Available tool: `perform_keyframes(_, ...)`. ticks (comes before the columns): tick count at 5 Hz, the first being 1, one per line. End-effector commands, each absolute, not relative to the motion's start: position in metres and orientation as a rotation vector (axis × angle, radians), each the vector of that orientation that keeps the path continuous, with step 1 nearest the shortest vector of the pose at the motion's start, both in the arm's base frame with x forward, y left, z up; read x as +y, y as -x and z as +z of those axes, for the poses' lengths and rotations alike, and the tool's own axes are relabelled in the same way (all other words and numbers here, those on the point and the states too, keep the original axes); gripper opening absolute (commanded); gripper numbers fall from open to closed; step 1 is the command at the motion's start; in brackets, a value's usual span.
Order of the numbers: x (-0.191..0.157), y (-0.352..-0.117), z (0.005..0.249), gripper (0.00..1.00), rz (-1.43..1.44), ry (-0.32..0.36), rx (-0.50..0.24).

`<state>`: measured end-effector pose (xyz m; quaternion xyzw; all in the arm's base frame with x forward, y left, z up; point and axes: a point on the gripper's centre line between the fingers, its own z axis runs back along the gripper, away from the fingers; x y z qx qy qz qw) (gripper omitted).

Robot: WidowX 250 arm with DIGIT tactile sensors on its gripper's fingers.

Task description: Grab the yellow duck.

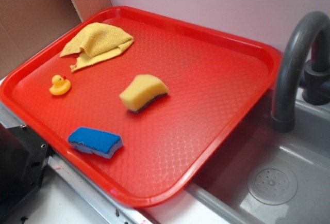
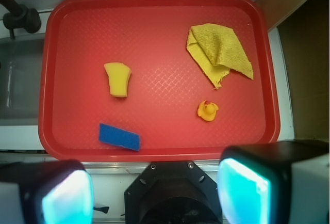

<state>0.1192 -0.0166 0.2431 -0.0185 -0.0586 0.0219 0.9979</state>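
We are holding our fingers wide apart, gripping nothing, the gripper hovering high over the tray. The duck is sitting untouched near the cloth, so nearly everything is remaining: descending, closing, lifting.

Gripper high up, pointing straight down, fingers spread wide, holding nothing.

I see the duck upright on the red tray, near the yellow cloth, well apart from both sponges
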Motion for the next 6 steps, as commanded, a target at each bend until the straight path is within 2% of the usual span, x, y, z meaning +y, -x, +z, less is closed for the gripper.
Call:
perform_keyframes(1, -0.017, -0.119, 0.243, 1.00, 0.044, 0.037, -0.117)
perform_keyframes(2, 0.033, -0.138, 0.217, 1.00, 0.153, 0.004, -0.150)
perform_keyframes(3, 0.070, -0.145, 0.194, 1.00, 0.168, 0.006, -0.141)
perform_keyframes(4, 0.079, -0.150, 0.175, 1.00, 0.143, -0.055, -0.142)
perform_keyframes(5, 0.075, -0.156, 0.145, 1.00, 0.057, -0.059, -0.108)
perform_keyframes(6, 0.059, -0.161, 0.126, 1.00, 0.025, -0.080, -0.083)
